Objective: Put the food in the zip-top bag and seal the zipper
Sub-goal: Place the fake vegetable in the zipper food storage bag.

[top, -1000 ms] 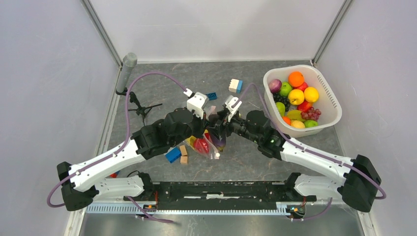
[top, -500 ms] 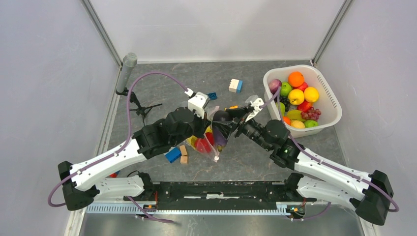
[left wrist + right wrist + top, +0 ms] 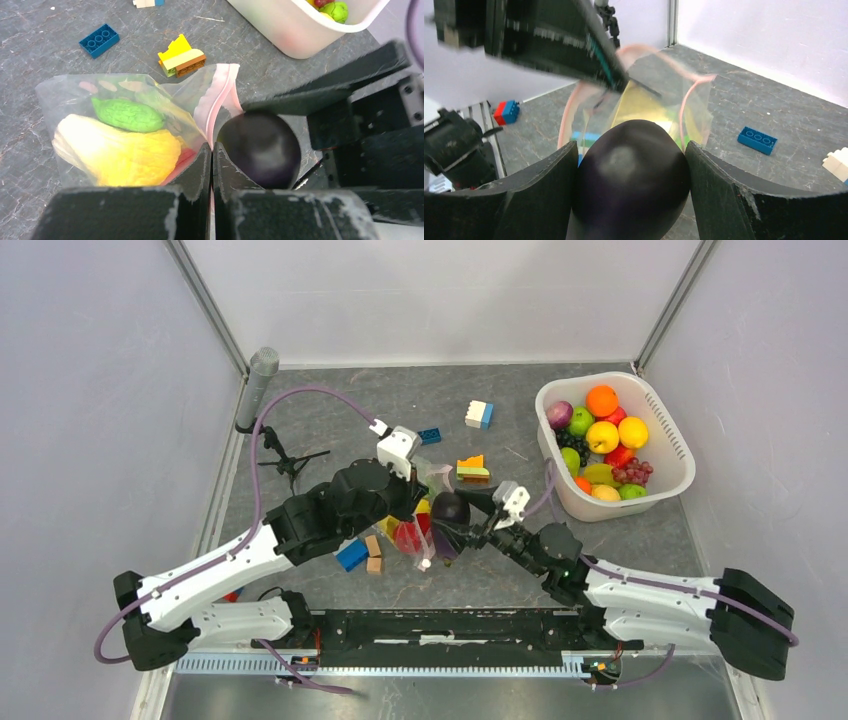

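The zip-top bag (image 3: 418,538) lies mid-table with its mouth held up. Yellow food (image 3: 120,152), green food (image 3: 127,114) and something red show through its clear wall (image 3: 195,85). My left gripper (image 3: 212,148) is shut on the pink zipper (image 3: 216,97) at the mouth's rim. My right gripper (image 3: 631,150) is shut on a dark purple, egg-shaped food (image 3: 631,175), which hangs right at the open mouth, beside the left fingertips. From above, the purple food (image 3: 450,508) sits between the two wrists. The pink rim (image 3: 569,110) loops open just beyond it.
A white basket (image 3: 686,445) at the right holds several more fruits. Building blocks lie around: a white-blue one (image 3: 479,414), a yellow-brown stack (image 3: 472,469), a blue one (image 3: 430,436), and blue and tan ones (image 3: 352,555) against the bag's left side. A grey cylinder (image 3: 262,368) stands back left.
The right arm has swung toward the near edge at the same height, keeping the purple food at the bag's mouth. The left gripper has kept its hold on the zipper.
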`<state>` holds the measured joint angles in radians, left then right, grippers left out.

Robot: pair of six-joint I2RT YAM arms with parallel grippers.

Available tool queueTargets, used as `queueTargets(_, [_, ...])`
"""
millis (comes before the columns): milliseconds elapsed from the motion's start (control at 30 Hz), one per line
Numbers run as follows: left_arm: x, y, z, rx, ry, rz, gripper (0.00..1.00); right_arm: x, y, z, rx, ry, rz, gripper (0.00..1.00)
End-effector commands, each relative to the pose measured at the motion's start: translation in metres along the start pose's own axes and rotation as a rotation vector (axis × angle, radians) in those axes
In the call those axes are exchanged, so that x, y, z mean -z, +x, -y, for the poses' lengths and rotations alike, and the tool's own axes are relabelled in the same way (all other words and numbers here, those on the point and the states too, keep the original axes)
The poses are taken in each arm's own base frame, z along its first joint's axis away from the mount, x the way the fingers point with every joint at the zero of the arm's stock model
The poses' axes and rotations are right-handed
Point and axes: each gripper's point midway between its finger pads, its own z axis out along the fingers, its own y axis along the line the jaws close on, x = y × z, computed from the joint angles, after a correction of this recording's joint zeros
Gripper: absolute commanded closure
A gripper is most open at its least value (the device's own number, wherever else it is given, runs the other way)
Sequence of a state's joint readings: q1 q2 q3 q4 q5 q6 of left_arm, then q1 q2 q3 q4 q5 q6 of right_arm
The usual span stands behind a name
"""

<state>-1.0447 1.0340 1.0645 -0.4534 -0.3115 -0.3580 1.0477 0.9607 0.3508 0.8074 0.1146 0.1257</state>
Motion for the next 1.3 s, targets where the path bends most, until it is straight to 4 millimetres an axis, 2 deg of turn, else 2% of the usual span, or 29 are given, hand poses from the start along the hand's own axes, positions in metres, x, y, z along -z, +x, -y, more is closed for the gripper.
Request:
queueTargets(0, [0.009, -0.031, 0.012, 0.089, 0.058, 0.108, 0.97, 0.002, -0.030, -0.002, 0.120, -0.004, 0.200, 0.51])
queueTargets(67, [0.008, -0.030, 0.015, 0.089, 0.070, 0.102, 0.97, -0.001, -0.032, -0.001, 0.136, 0.005, 0.213, 0.50])
queueTargets(133, [0.007, -0.026, 0.015, 0.089, 0.067, 0.088, 0.98, -0.002, -0.045, 0.000, 0.130, 0.015, 0.243, 0.51])
queueTargets(367, [0.008, -0.024, 0.004, 0.087, 0.021, 0.098, 0.97, 0.027, -0.117, -0.006, 0.081, -0.009, 0.449, 0.54])
queueTargets(467, [0.007, -0.027, 0.007, 0.088, 0.031, 0.104, 0.97, 0.031, -0.128, -0.007, 0.082, -0.011, 0.491, 0.54])
queueTargets(533, [0.006, -0.028, 0.011, 0.094, 0.048, 0.101, 0.97, 0.028, -0.127, -0.005, 0.083, 0.004, 0.504, 0.55])
queueTargets(667, [0.007, -0.029, 0.019, 0.121, 0.086, 0.100, 0.98, 0.025, -0.121, -0.009, 0.093, 0.014, 0.572, 0.57])
queueTargets(767, [0.012, -0.035, 0.020, 0.135, 0.097, 0.115, 0.98, 0.016, -0.099, -0.011, 0.182, 0.051, 0.541, 0.57])
queueTargets(867, [0.017, -0.039, 0.015, 0.137, 0.080, 0.134, 0.97, 0.017, -0.081, -0.006, 0.211, 0.086, 0.517, 0.56])
queueTargets(933, [0.019, -0.040, 0.013, 0.136, 0.071, 0.139, 0.97, 0.014, -0.066, -0.006, 0.239, 0.083, 0.461, 0.54])
queueTargets(1067, [0.020, -0.040, 0.009, 0.133, 0.057, 0.144, 0.97, -0.011, -0.029, -0.018, 0.313, 0.004, 0.232, 0.50])
queueTargets(1133, [0.018, -0.039, 0.009, 0.128, 0.055, 0.140, 0.97, -0.020, -0.015, -0.027, 0.333, -0.051, 0.120, 0.39])
queueTargets(1167, [0.018, -0.038, 0.009, 0.127, 0.054, 0.137, 0.97, -0.025, -0.003, -0.027, 0.341, -0.058, 0.042, 0.28])
queueTargets(1267, [0.016, -0.036, 0.010, 0.126, 0.060, 0.134, 0.97, -0.039, 0.013, -0.031, 0.368, -0.096, -0.132, 0.14])
